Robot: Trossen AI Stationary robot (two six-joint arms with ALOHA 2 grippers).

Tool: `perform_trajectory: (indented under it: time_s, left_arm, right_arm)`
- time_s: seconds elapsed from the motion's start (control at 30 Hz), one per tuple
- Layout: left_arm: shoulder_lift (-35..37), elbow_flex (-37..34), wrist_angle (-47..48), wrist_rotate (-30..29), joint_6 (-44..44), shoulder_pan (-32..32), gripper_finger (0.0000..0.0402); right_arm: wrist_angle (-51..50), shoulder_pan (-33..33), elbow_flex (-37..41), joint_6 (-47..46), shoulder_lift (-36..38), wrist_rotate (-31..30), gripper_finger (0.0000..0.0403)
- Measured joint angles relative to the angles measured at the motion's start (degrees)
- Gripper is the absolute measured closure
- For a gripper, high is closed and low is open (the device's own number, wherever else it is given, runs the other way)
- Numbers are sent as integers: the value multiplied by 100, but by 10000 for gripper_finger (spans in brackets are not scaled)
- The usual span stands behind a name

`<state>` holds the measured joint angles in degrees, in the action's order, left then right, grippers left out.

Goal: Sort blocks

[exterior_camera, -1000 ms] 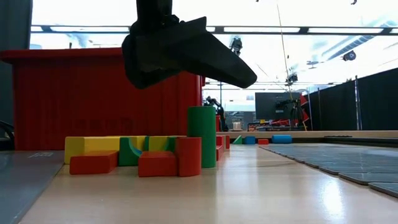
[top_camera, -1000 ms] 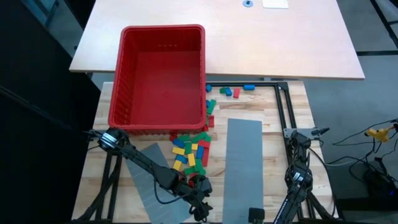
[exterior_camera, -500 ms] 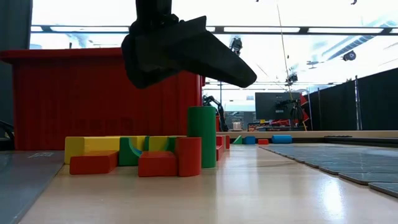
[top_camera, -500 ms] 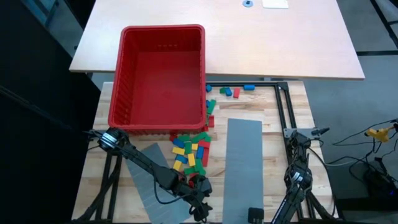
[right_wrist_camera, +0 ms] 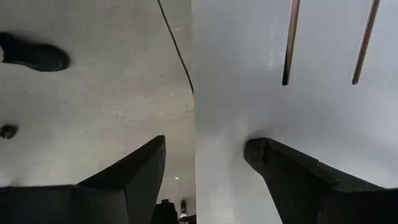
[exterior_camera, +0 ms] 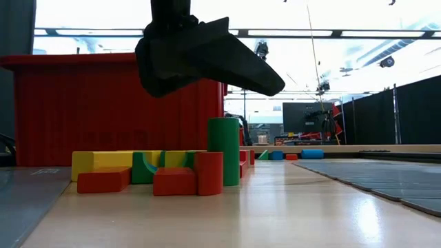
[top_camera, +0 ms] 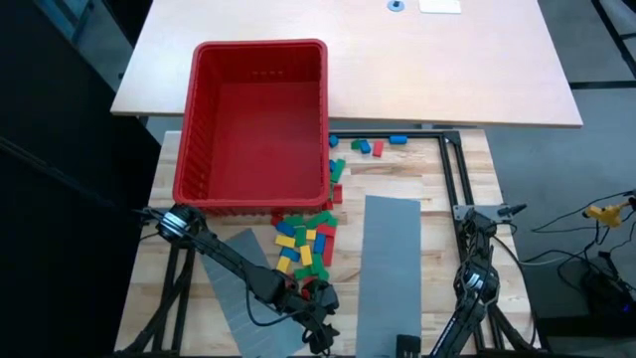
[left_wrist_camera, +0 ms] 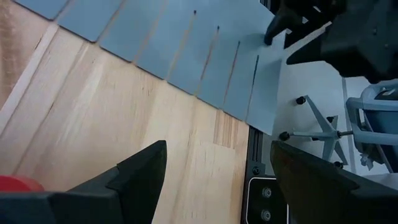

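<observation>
The blocks, red, green, blue and yellow, lie in a heap on the wood table below the red bin. In the low view they rest on the tabletop, with a green cylinder upright. A few more blocks lie to the right of the bin. My left gripper hangs open above the table just near of the heap, with a red block beside one finger. My right gripper is open at the near end of the right grey panel. My right gripper stands astride the grey panel's near edge, which juts out past the table over the floor. One finger is over the panel and the other is over the floor. I cannot tell whether the finger touches the panel.
A second grey slotted panel lies slanted under my left arm. A black metal frame runs along the table's right side. Bare wood lies between the heap and the right panel.
The right grey panel has slid a little toward the table's near edge.
</observation>
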<state>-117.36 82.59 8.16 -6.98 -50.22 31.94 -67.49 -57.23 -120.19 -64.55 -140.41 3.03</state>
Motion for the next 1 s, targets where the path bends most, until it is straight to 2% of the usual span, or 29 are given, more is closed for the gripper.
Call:
perform_trajectory:
  time_s: [0.2, 0.57, 0.87, 1.0]
  left_arm:
    - [0, 0, 2, 0, 0, 0, 127]
    - [0, 0, 2, 2, 21, 0, 127]
    - [0, 0, 1, 2, 24, 0, 127]
    - [0, 0, 0, 0, 24, 0, 127]
  right_arm:
    - [237, 0, -51, -74, -10, 66, 184]
    - [227, -2, 19, -215, -12, -50, 190]
    - [239, 0, -130, -313, -41, 134, 143]
    - [172, 0, -242, -391, -55, 199, 135]
